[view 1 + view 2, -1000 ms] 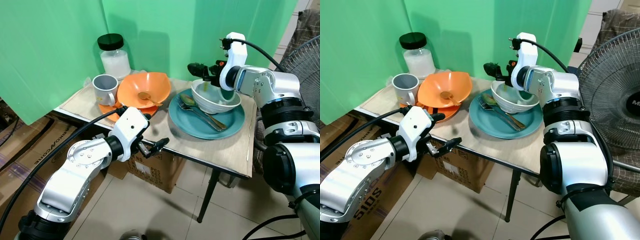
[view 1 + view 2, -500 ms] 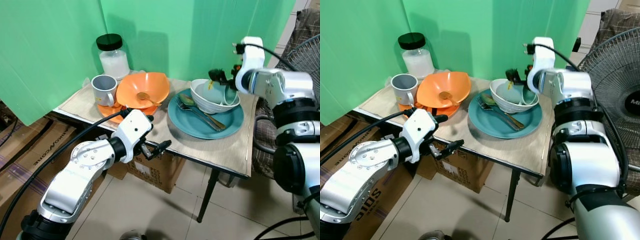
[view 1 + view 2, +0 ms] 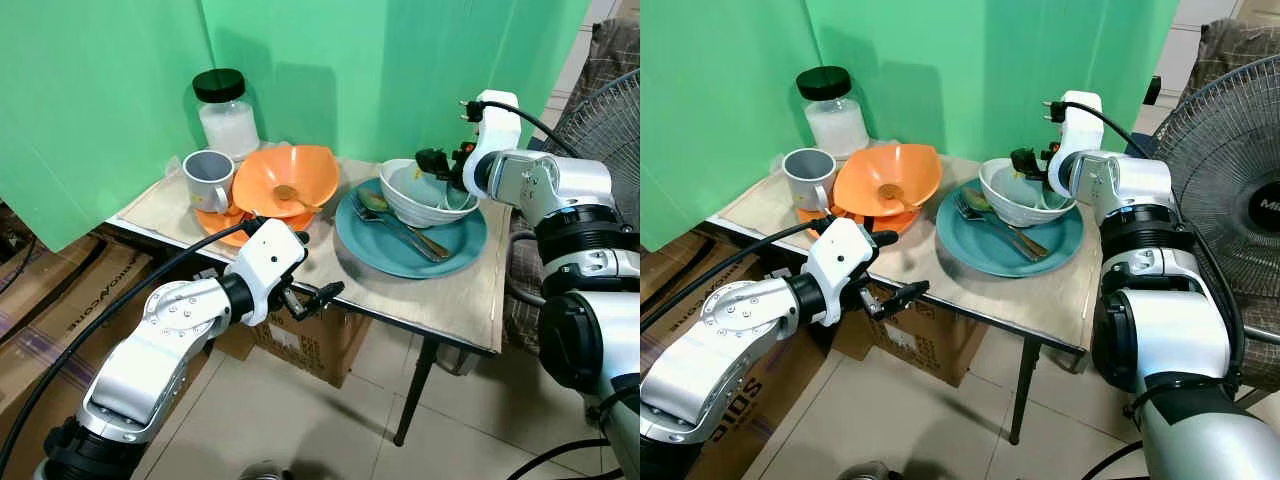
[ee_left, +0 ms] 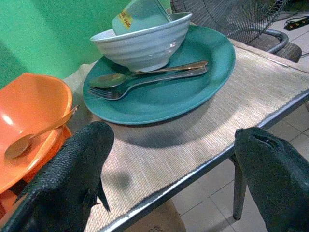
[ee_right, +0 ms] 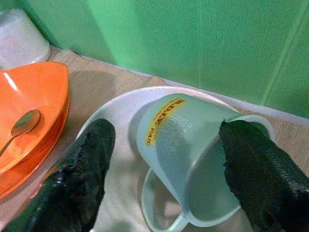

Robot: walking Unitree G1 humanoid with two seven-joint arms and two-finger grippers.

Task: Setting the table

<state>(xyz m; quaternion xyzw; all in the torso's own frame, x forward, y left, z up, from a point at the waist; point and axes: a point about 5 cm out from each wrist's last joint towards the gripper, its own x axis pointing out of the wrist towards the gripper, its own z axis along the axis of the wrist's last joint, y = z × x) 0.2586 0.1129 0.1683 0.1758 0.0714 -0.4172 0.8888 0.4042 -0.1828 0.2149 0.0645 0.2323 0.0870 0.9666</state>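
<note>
- The green cup (image 5: 193, 150) lies tipped on its side in the white bowl (image 3: 428, 193). Its yellow label has red letters too blurry to read.
- The bowl sits on the blue plate (image 3: 412, 232) beside a spoon (image 4: 145, 74) and fork (image 4: 145, 84).
- The right pincer (image 5: 166, 179) is spread wide around the cup, not touching it.
- The left pincer (image 3: 318, 293) is spread too, in open air off the table (image 3: 455, 300) edge.

The table (image 3: 455, 300) carries two mugs: a grey mug (image 3: 209, 178) and a pale green mug (image 5: 193, 150). Two bowls stand there, an orange bowl (image 3: 290, 172) and a white bowl (image 3: 415, 207). One teal plate (image 3: 455, 245), one orange plate, one glass jar (image 3: 227, 112), two spoons (image 4: 140, 75) and one fork (image 4: 145, 83) complete it.
</note>
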